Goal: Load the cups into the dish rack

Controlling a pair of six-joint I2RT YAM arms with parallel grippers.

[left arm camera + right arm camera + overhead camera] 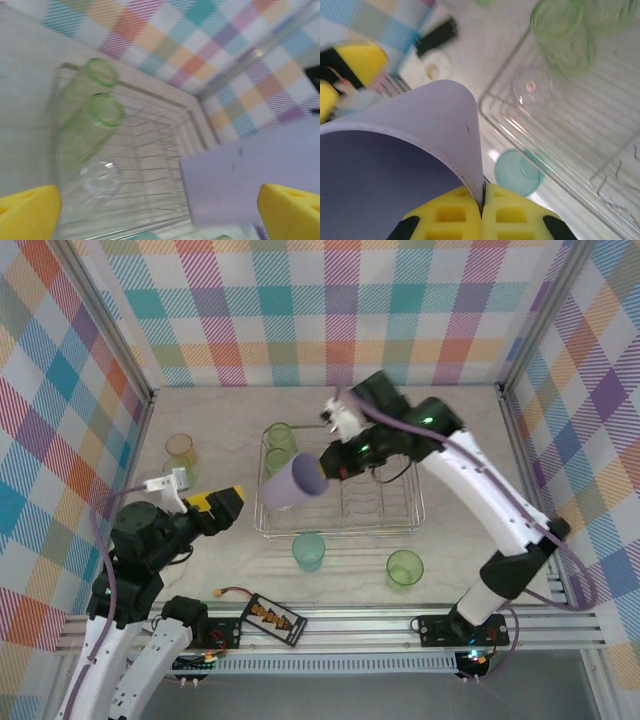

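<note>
Right gripper (pixel 481 200): yellow jaws pressed together on the rim of the lilac cup (pixel 420 125), wall pinched between them. Cup is held tipped on its side over the left edge of the dish rack (pixel 345 530). Left gripper (pixel 232 505): jaws spread wide, nothing held, just left of the rack. In the rack's far left corner: two green cups (pixel 92 100), with a clear cup (pixel 101 178) beside them. On the desk (pixel 470 440), near side of the rack: teal cup (pixel 309 551) and another green cup (pixel 405 567).

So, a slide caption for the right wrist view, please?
Right hand pinches the rim of the lilac cup by the dish rack.
</note>
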